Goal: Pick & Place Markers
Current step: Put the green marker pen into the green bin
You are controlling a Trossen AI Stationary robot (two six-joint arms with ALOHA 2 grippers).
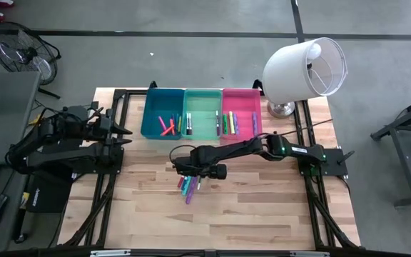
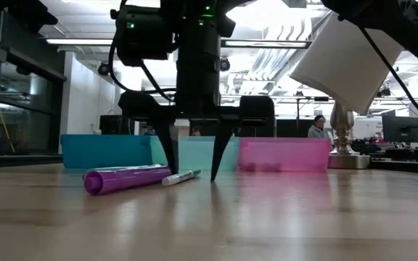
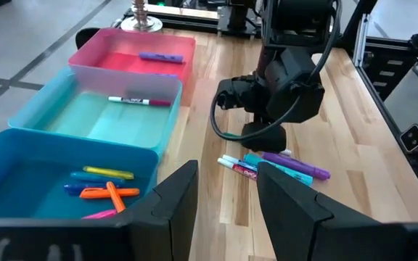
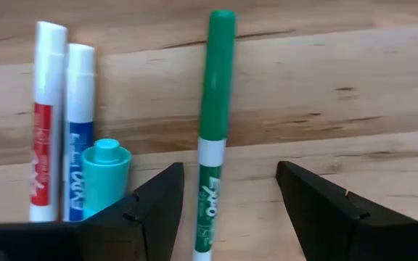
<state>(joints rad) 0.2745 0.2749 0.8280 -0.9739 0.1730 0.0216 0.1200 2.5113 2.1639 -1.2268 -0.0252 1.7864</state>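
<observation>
Several markers [image 1: 188, 188] lie loose on the wooden table in front of the bins. My right gripper [image 1: 190, 171] points down over them, open. In the right wrist view its fingers [image 4: 151, 210] stand either side of a green marker [image 4: 216, 109] without touching it. Beside that marker lie a red-labelled marker [image 4: 48, 116], a blue-labelled marker [image 4: 78, 123] and a teal marker [image 4: 107, 163]. In the low view the fingertips [image 2: 173, 170] hang just above the table, next to a purple marker [image 2: 125, 178]. My left gripper [image 3: 227, 210] waits open and empty at the table's left edge [image 1: 123, 132].
Three bins stand in a row at the far side: blue [image 1: 164, 113], mint green [image 1: 203, 113] and pink [image 1: 241, 113], each with a few markers inside. A white lamp [image 1: 302, 71] stands at the far right. Bare wood lies toward the near edge.
</observation>
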